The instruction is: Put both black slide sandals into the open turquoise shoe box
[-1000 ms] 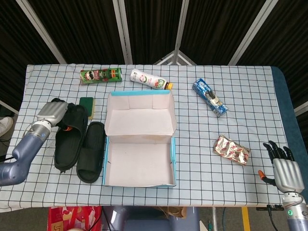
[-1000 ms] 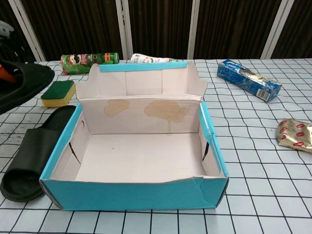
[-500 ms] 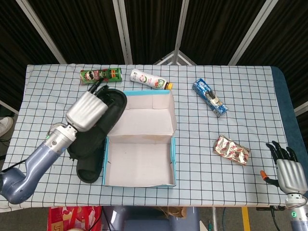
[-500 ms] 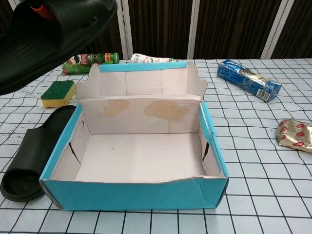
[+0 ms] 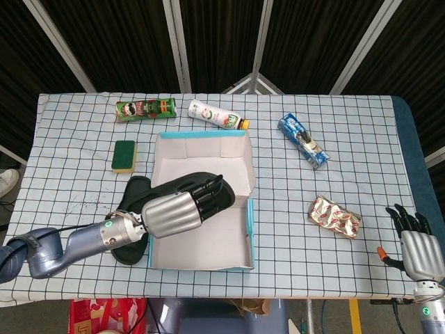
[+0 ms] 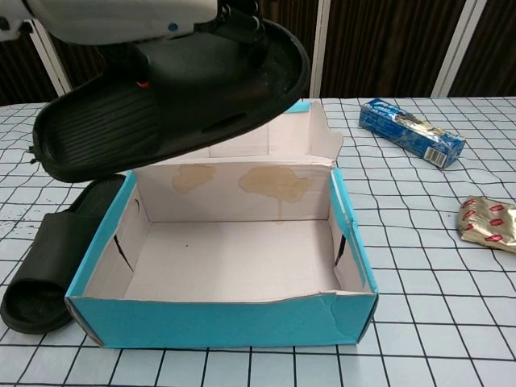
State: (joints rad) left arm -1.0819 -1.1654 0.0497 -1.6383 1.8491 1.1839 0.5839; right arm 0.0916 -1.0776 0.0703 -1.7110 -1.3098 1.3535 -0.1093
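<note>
My left hand [image 5: 177, 211] grips one black slide sandal [image 6: 173, 97] and holds it in the air above the open turquoise shoe box [image 6: 218, 321], sole facing down in the chest view. In the head view this sandal [image 5: 167, 188] hangs over the box's left part. The second black sandal [image 6: 52, 258] lies flat on the table against the box's left wall [image 5: 149, 240], partly hidden by my left arm in the head view. My right hand [image 5: 414, 240] hovers over the table's front right edge, fingers spread, holding nothing.
A green sponge [image 5: 125, 155] lies left of the box lid. A Pringles can [image 5: 145, 109] and a white bottle [image 5: 217, 115] lie at the back. A blue packet [image 5: 303, 140] and a foil snack bag [image 5: 335, 216] lie to the right.
My left hand carried the gripped sandal from the table's left side, up and to the right, until it hung over the box. The right hand stayed in place.
</note>
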